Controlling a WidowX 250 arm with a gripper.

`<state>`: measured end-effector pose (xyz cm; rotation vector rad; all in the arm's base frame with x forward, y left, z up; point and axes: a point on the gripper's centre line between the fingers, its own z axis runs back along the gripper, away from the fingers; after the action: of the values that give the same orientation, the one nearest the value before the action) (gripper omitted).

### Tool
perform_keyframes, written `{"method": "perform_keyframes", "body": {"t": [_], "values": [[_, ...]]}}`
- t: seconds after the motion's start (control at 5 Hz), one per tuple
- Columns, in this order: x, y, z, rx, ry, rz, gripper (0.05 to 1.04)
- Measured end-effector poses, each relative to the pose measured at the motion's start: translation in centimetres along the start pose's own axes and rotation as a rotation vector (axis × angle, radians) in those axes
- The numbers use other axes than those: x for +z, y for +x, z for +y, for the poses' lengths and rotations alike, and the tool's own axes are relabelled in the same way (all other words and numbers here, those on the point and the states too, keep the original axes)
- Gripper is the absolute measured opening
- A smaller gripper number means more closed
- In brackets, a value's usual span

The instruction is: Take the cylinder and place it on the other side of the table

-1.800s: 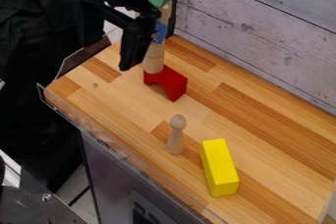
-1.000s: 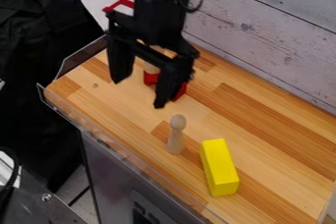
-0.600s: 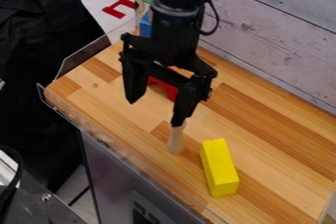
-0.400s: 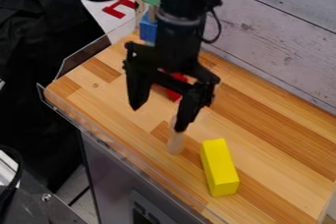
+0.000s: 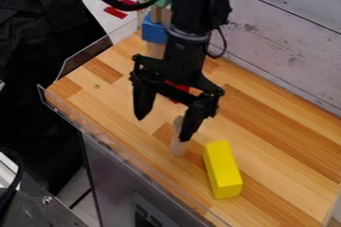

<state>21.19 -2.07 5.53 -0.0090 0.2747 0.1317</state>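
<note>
The black two-finger claw (image 5: 162, 129) hangs wide open, gripping nothing, one finger partly hiding the upright, pale wooden peg (image 5: 177, 147) beside the yellow rectangular block (image 5: 222, 170).

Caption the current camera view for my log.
Open black gripper above the wooden tabletop, one finger overlapping the upright wooden peg, yellow block nearby.

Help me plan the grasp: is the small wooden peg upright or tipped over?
Upright: the peg stands with its foot on the table, its upper part partly behind the hand.
</note>
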Motion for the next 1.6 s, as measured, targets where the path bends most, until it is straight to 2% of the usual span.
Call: {"method": "perform_keyframes", "body": {"t": [0.6, 0.8, 1.0, 1.4, 1.6], "values": [[-0.1, 1.3, -0.2, -0.009, -0.008, -0.016, 0.999], [-0.8, 1.7, 0.0, 0.004, -0.009, 0.001, 0.998], [-1.1, 2.5, 0.3, 0.012, -0.015, 0.004, 0.95], [-2.0, 3.1, 0.4, 0.025, -0.008, 0.037, 0.375], [-2.0, 2.9, 0.5, 0.024, 0.002, 0.05, 0.333]]}}
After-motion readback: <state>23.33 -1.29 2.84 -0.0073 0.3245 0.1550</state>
